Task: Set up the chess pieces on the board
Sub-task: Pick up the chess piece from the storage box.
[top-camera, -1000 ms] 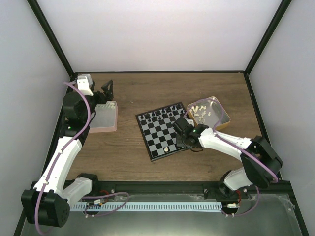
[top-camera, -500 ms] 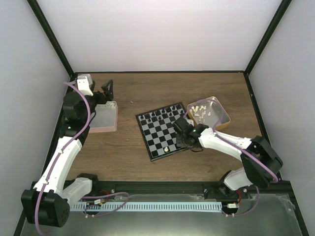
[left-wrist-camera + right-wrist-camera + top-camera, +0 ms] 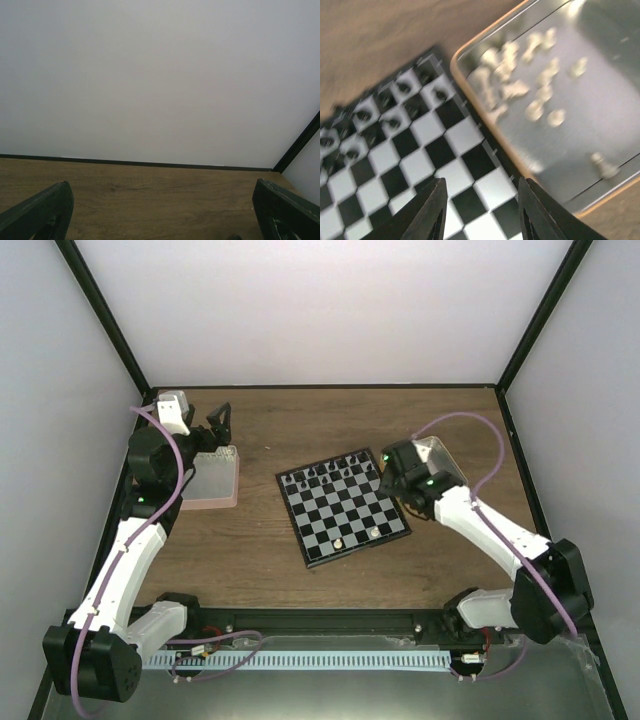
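The board [image 3: 345,505] lies mid-table with black chessmen [image 3: 325,472] along its far row. Two cream-white chess pieces [image 3: 375,533] stand on its near row, the other to the left [image 3: 340,541]. My right gripper [image 3: 392,462] is open and empty above the board's far right corner, beside the orange-rimmed tray [image 3: 445,458]. In the right wrist view the gripper [image 3: 482,212] hovers over the board [image 3: 420,150] next to the tray's rim [image 3: 485,115]; several cream pieces [image 3: 520,75] lie blurred inside. My left gripper [image 3: 218,425] is open and empty at the far left.
A pink tray [image 3: 212,477] sits left of the board, under the left gripper. The left wrist view shows its gripper [image 3: 165,222] over bare wood facing the back wall. Black frame posts stand at the table's far corners.
My right gripper has risen from the board's near right side and swung back toward the tray. A second cream piece now stands on the near row. The left arm has not moved.
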### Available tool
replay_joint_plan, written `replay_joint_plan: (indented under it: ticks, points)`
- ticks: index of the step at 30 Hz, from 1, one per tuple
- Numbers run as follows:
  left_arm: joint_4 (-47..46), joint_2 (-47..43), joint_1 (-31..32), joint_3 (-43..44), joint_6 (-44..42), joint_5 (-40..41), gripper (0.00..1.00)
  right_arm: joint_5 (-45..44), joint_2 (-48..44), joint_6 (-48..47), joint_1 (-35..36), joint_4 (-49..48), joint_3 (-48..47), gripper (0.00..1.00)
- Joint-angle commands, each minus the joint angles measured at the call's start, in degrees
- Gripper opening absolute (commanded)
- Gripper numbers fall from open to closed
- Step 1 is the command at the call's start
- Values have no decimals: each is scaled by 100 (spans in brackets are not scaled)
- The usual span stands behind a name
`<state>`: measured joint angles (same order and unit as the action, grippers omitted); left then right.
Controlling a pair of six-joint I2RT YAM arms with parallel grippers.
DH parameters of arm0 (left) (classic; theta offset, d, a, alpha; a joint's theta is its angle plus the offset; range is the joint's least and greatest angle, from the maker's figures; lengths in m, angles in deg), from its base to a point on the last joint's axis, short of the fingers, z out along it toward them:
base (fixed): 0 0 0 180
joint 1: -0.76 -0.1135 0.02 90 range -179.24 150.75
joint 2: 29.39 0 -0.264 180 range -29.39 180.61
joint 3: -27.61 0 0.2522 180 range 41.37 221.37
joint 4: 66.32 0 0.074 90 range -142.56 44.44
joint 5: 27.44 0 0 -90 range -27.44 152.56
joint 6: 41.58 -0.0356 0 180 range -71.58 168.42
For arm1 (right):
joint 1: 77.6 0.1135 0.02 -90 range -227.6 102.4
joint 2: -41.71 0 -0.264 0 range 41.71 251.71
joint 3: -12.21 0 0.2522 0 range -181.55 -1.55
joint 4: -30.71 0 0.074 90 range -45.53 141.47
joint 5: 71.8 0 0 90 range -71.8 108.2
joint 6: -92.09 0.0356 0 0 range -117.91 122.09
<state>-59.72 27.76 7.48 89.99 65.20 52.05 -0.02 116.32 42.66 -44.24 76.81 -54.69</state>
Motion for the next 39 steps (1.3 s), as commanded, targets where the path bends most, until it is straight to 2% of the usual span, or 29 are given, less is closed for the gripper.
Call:
replay_joint_plan:
  ticks: [1, 7, 11, 16, 26, 35, 39]
  points:
    - [-46, -72, -30, 7, 68, -128, 100, -10, 183, -382, -820, -670, -246, 39]
    - [-76, -107, -30, -23, 119, -148, 100, 677, 1309, -781, -1797, -1095, -653, 31]
    - [-90, -74, -30, -27, 154, -176, 100, 755, 1877, -944, -1934, -1112, -815, 27]
    - [-106, -11, -31, -24, 177, -218, 100, 825, 2192, -1126, -1962, -1081, -868, 14]
    - [-93, 7, -30, -22, 155, -182, 100, 1019, 2586, -1262, -1960, -1049, -935, 21]
    - [-84, 7, -30, -19, 150, -174, 100, 974, 2621, -1278, -1961, -996, -863, 15]
    - [-83, 8, -30, -19, 151, -180, 100, 931, 2531, -1239, -1959, -882, -857, 17]
